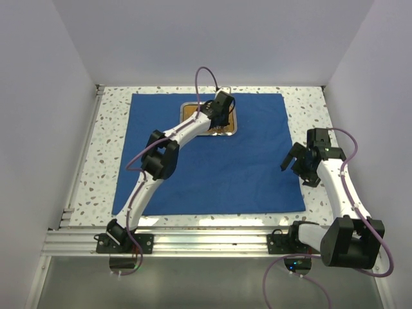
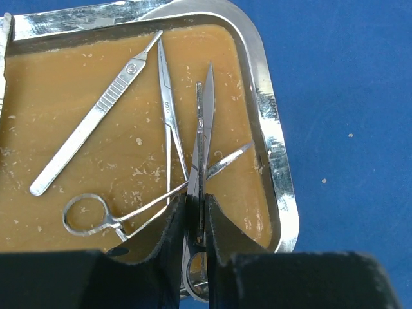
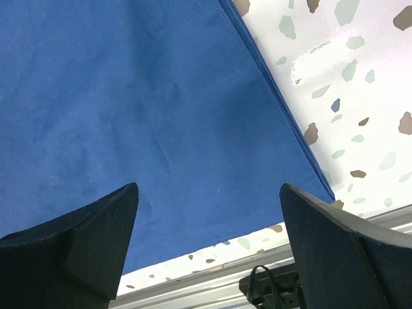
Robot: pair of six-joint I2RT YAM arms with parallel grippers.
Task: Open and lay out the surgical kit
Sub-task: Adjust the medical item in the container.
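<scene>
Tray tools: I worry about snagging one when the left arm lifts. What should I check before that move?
1. Left gripper closed on the scissors: ok, it pinches the shank.
2. Scissors free of other tools: cannot tell; a ring-handled piece crosses them right at the grip.
3. Tweezers clear of the lift: not ok, they lie close alongside the blades.
4. Flat handle clear: ok, it lies apart toward the other side of the tray.
5. Cloth spread flat for laying out: ok.
6. Right gripper out of the way: ok, open over the cloth's near right corner.
</scene>
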